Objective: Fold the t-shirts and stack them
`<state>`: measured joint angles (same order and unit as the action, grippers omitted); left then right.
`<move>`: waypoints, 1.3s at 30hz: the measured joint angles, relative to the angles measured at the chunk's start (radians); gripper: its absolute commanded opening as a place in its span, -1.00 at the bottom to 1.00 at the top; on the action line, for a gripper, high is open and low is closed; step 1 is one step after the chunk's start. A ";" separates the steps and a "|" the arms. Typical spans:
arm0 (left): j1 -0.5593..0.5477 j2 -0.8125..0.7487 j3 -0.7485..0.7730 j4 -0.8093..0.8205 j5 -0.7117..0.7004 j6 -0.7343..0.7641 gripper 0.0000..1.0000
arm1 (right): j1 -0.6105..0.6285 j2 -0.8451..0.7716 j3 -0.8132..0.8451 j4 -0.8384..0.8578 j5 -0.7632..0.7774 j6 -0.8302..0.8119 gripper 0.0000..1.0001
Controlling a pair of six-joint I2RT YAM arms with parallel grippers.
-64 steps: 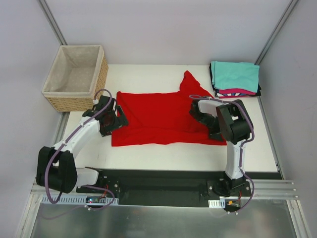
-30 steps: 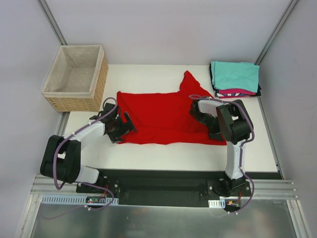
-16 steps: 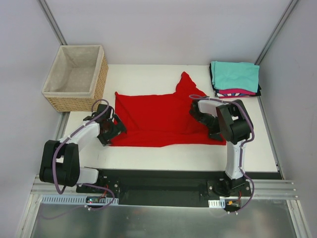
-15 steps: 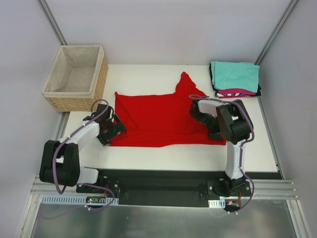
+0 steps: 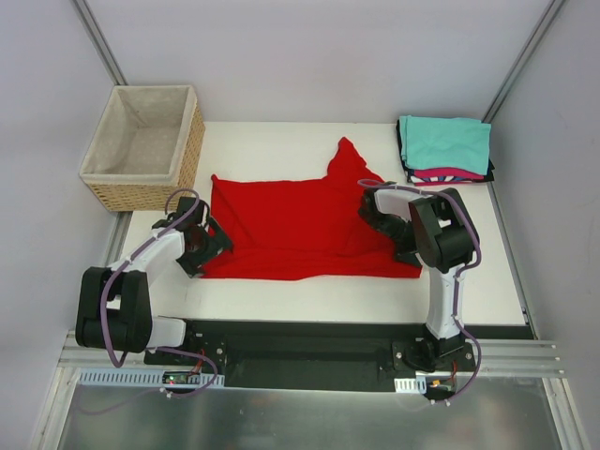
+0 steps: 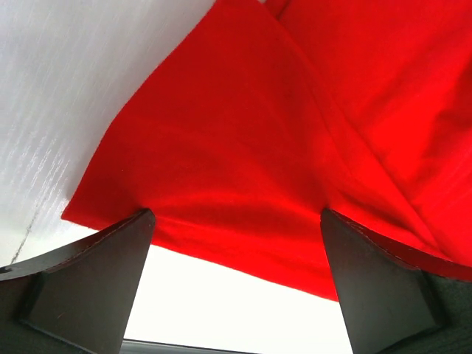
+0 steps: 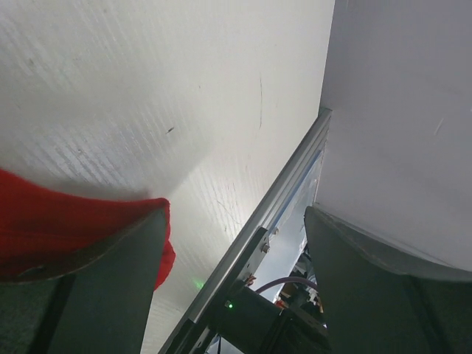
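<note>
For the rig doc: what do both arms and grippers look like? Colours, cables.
The left arm and right arm have white links, bulky black joints and a purple cable looping alongside. The left gripper and right gripper are black with two dark wedge-shaped fingers.

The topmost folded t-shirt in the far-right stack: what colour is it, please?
That folded cloth t-shirt is teal; the top external view shows it best.

Basket (image 5: 141,145): woven wicker, beige cloth lining, at the table's far-left corner.
Table (image 5: 281,141): white top.
Walls (image 5: 328,56): pale, around the table.
</note>
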<state>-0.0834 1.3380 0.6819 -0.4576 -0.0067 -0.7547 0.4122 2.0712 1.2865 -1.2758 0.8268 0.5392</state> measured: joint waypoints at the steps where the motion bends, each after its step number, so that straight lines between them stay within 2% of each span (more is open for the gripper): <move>1: 0.000 -0.002 0.000 0.000 0.001 0.002 0.98 | 0.003 0.000 0.000 -0.002 0.000 0.000 0.59; 7: -0.029 -0.029 0.000 -0.009 0.007 0.017 0.98 | 0.043 -0.021 0.011 -0.013 -0.001 0.002 0.60; 11: -0.035 -0.095 0.012 -0.032 0.037 0.037 0.98 | 0.079 -0.063 0.074 -0.020 0.008 0.022 0.59; 18: -0.055 -0.130 0.177 -0.083 0.061 0.090 0.98 | 0.104 -0.188 0.250 -0.023 0.034 0.042 0.60; 21: -0.061 -0.114 0.262 -0.093 0.061 0.119 0.98 | 0.108 -0.259 0.290 -0.021 0.007 -0.014 0.70; 23: -0.061 -0.077 0.323 -0.106 0.065 0.137 0.98 | 0.110 -0.301 0.288 -0.008 -0.040 -0.066 0.75; 27: -0.061 0.039 0.426 -0.107 0.068 0.172 0.98 | 0.110 -0.385 0.225 0.133 -0.189 -0.195 0.80; 32: -0.061 0.118 0.435 -0.128 0.067 0.184 0.98 | 0.110 -0.392 0.195 0.280 -0.345 -0.293 0.75; 36: -0.061 0.135 0.434 -0.135 0.067 0.190 0.98 | 0.110 -0.345 0.196 0.375 -0.458 -0.326 0.82; 39: -0.061 0.135 0.433 -0.136 0.067 0.193 0.98 | 0.108 -0.348 0.119 0.500 -0.563 -0.336 0.84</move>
<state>-0.1444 1.4727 1.1152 -0.5934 0.0605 -0.5617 0.5201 1.7233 1.4055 -0.7757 0.2642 0.2035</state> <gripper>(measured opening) 0.992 0.911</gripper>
